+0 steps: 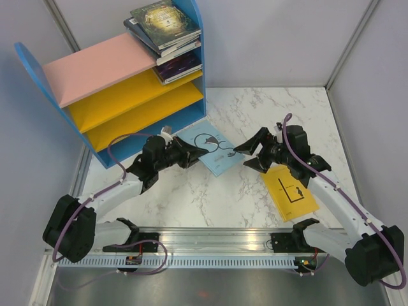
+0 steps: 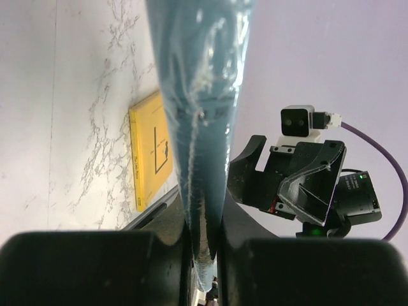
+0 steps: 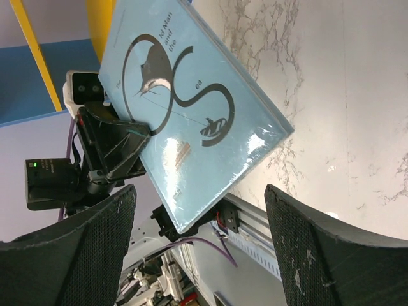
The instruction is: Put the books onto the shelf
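Observation:
My left gripper (image 1: 196, 152) is shut on the near edge of a pale grey-blue book (image 1: 215, 150) with a black swirl drawing, holding it tilted well above the marble. In the left wrist view that book (image 2: 201, 95) runs edge-on up from the gripper (image 2: 204, 255). My right gripper (image 1: 245, 157) stands open facing the book's other side, a little apart from it; its fingers (image 3: 338, 255) flank the book (image 3: 191, 108) without touching. A yellow book (image 1: 290, 191) lies flat under the right arm. The shelf (image 1: 127, 95) stands at the back left, with several books (image 1: 167, 29) stacked at its right end.
Grey walls close the table at the back and on both sides. The shelf's blue side panel (image 1: 191, 121) stands close behind the left gripper. An aluminium rail (image 1: 217, 239) carrying both arm bases runs along the near edge. The yellow book (image 2: 150, 153) also shows in the left wrist view.

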You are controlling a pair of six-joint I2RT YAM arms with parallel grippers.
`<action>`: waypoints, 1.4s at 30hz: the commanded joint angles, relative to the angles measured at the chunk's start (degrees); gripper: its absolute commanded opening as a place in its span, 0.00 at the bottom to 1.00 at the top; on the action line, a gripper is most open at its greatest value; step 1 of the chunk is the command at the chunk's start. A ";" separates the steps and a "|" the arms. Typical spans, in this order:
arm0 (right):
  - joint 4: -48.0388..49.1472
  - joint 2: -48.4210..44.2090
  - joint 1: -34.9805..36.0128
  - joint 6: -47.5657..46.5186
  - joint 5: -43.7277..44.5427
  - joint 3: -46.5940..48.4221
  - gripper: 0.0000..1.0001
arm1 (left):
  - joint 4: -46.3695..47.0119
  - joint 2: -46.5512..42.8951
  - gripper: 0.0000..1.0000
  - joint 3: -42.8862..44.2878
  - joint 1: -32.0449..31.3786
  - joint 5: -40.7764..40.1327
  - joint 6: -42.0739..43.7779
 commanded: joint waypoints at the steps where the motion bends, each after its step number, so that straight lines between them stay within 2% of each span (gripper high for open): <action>1: 1.27 -1.27 1.28 2.19 2.25 0.54 0.85 | 0.03 -3.48 0.02 4.56 1.12 2.06 4.56; 10: 5.30 0.13 5.32 5.10 6.03 0.01 0.84 | 0.55 -5.24 0.02 5.27 1.12 3.55 3.78; 15: 8.04 2.50 6.73 6.94 6.56 0.01 0.83 | 6.96 -7.26 0.02 1.93 1.12 2.59 -2.20; 21: 8.83 3.47 8.31 7.73 8.50 0.72 0.83 | 9.07 -8.67 0.02 2.10 1.12 1.97 -4.83; 26: 15.85 1.98 8.49 12.83 10.52 -1.30 0.75 | 11.63 -9.28 0.02 0.17 1.12 1.88 -7.21; 29: 21.12 1.01 8.75 15.63 11.92 -2.36 0.61 | 12.68 -9.99 0.02 -1.85 1.12 1.18 -8.70; 30: 23.49 0.92 8.75 16.26 12.10 -2.88 0.51 | 13.12 -10.16 0.02 -2.81 1.12 0.92 -9.14; 32: 26.40 0.66 8.93 18.53 12.54 -3.67 0.43 | 13.91 -10.43 0.02 -3.52 1.12 0.57 -10.02; 33: 28.93 0.66 9.01 19.42 12.80 -4.38 0.35 | 14.00 -10.34 0.02 -3.78 1.12 0.48 -10.20; 35: 31.32 0.66 9.37 20.74 13.07 -5.08 0.28 | 14.09 -10.17 0.02 -3.96 1.12 0.48 -10.55; 36: 33.42 0.75 9.63 21.79 13.16 -5.52 0.20 | 14.18 -9.99 0.02 -3.96 1.12 0.65 -10.55; 38: 35.37 1.18 9.72 22.41 12.98 -5.79 0.10 | 14.18 -9.38 0.02 -3.79 1.12 1.09 -10.55; 39: 37.12 1.36 9.80 22.85 12.89 -5.88 0.01 | 14.00 -9.02 0.02 -3.44 1.12 1.79 -10.64; 42: 39.85 2.06 9.89 23.29 12.98 -6.14 0.00 | 13.48 -7.00 0.04 -2.38 1.12 5.55 -10.12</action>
